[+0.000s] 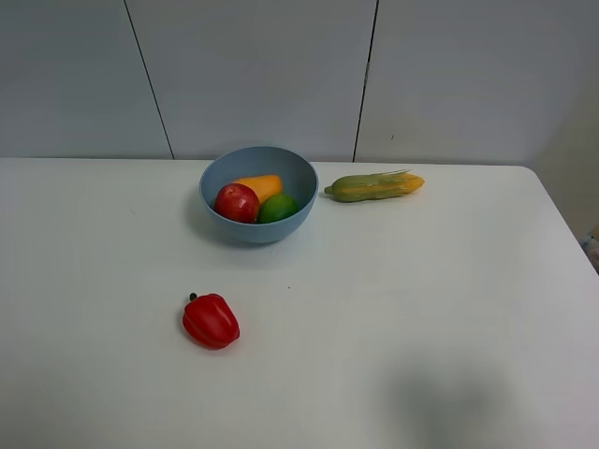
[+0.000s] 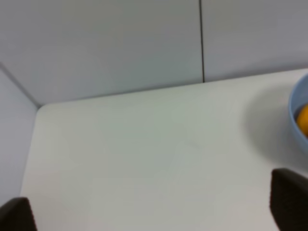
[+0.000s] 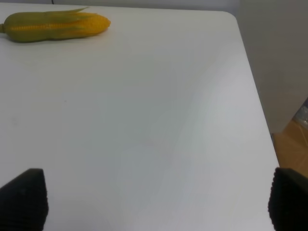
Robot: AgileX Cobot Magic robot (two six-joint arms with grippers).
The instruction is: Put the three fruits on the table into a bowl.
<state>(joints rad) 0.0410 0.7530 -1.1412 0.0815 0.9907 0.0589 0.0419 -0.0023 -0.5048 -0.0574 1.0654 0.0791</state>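
Observation:
The light blue bowl [image 1: 211, 178] stands at the back middle of the white table [image 1: 421, 299]. Inside it lie the orange-yellow mango [image 1: 262, 185], the dark green lime [image 1: 278, 208] and the red pomegranate [image 1: 237, 202]. Neither gripper shows in the exterior high view. In the left wrist view my left gripper [image 2: 153, 208] is open over bare tabletop, with the bowl's rim [image 2: 294, 110] and a bit of the mango [image 2: 303, 120] at the frame's edge. My right gripper [image 3: 156, 198] is open too, nothing between its fingers.
A green-husked corn cob [image 1: 374, 185] lies just right of the bowl and also shows as a corn cob [image 3: 55, 26] in the right wrist view. A red bell pepper [image 1: 211, 321] sits front left. The table's right edge [image 3: 257, 96] runs close to my right gripper.

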